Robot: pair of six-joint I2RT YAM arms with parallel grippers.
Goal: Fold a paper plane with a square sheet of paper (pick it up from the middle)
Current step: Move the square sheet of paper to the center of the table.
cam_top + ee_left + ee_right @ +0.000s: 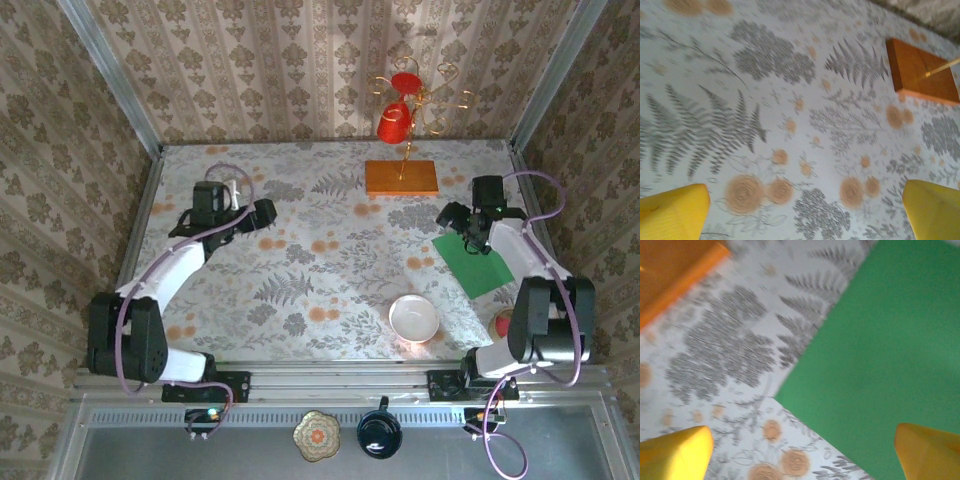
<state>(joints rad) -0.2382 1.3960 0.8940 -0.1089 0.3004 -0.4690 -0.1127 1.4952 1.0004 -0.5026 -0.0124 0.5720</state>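
Task barely started, by the look of it. Square sheet of paper [482,266] lies flat and unfolded on the desk [300,260], at the right of the top view, partly under the right arm. No crease shows on it in either view. There is no dart shape yet, so no paper plane.

Right fingers [466,228] sit over the upper left part of the sheet in the top view. In the right wrist view the yellow right fingers [675,455] stand wide apart with nothing between them. One tip is at lower left over the patterned cloth, the other at lower right over the green sheet [880,355]. The sheet's corner points left between them. That view is blurred, so I cannot tell whether they touch the paper. They look closer to the sheet's corner than its middle.

Left fingers [262,212] are at the upper left of the top view, well apart from the sheet. In the left wrist view the left fingers [672,215] are spread open, empty, over bare cloth.

Orange wooden slab [401,177] is at upper centre. White bowl [413,318] sits near the lower edge, just beside the sheet's left side.

Left to do, as I judge it: get to the sheet's middle, pick it up, make all the folds.
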